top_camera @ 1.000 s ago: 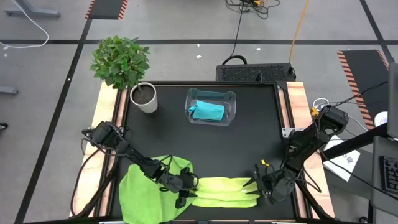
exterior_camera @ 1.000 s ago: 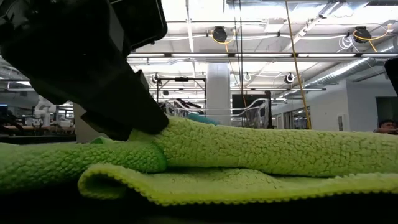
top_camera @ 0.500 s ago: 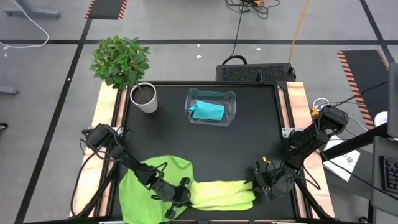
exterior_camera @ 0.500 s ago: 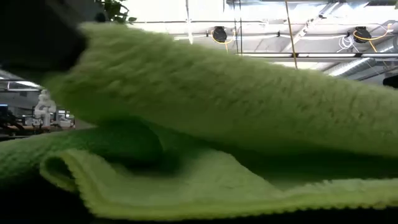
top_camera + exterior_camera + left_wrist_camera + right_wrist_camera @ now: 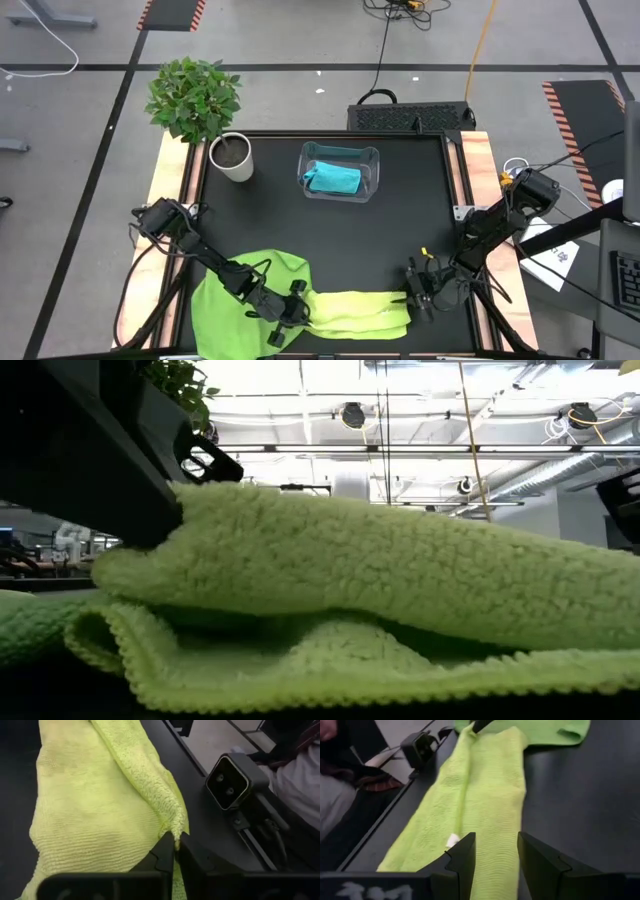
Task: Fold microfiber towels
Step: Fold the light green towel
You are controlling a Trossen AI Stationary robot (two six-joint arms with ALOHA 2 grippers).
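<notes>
The pale yellow-green towel lies as a long folded strip at the table's near edge, its left end touching the bright green towel; the turquoise towel sits in the clear bin. The left gripper is pinched closed on the strip's edge. The right gripper stands with fingers apart over the strip's other end, holding nothing. The pile looks soft, light and limp, likely to sag and drag; edges and corners seem the best hold.
</notes>
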